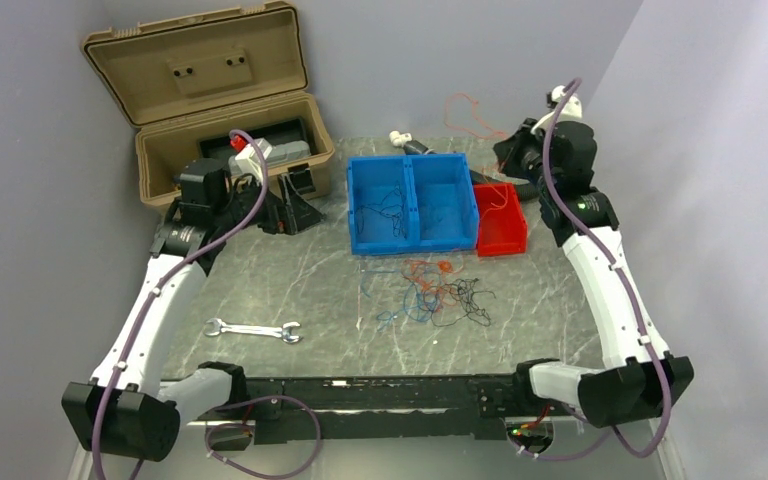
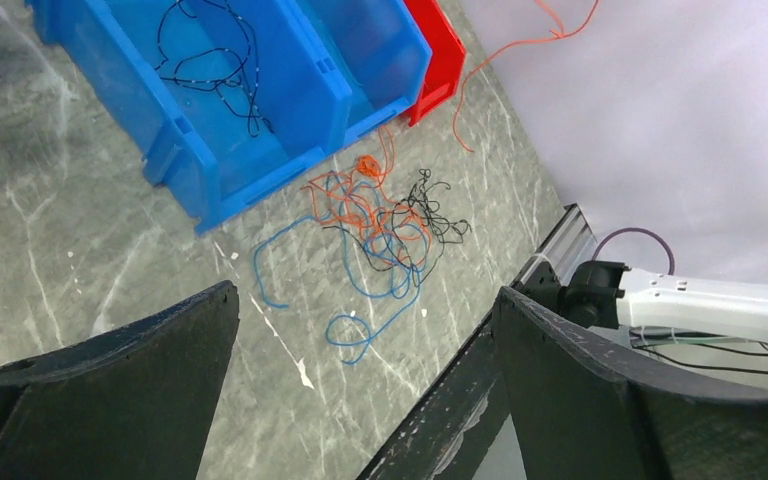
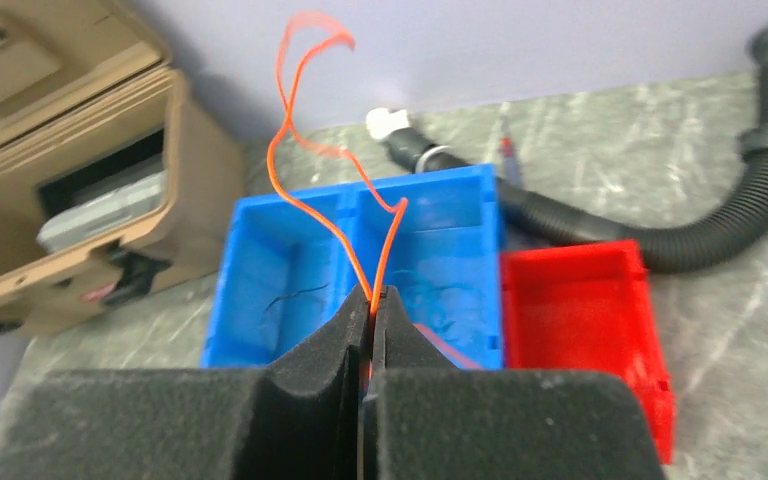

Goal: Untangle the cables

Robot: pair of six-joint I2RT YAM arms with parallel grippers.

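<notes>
The cables [image 1: 440, 295] lie in a loose tangle of blue, orange and black strands on the grey table, in front of the blue bin [image 1: 352, 200]; they also show in the left wrist view [image 2: 380, 220]. My right gripper [image 1: 510, 150] is raised at the back right, above the red bin [image 1: 523, 235]. In the right wrist view it [image 3: 373, 300] is shut on one orange cable [image 3: 305, 150] that loops up from the pads. My left gripper [image 1: 295, 205] is open and empty, left of the blue bin; its fingers [image 2: 160, 370] frame the tangle from afar.
Thin black strands [image 2: 210, 60] lie in the blue bin's left compartment. An open tan case [image 1: 210, 90] stands back left. A wrench [image 1: 253, 330] lies front left. A black corrugated hose [image 3: 720, 230] runs behind the bins. A black rail [image 1: 380, 390] lines the near edge.
</notes>
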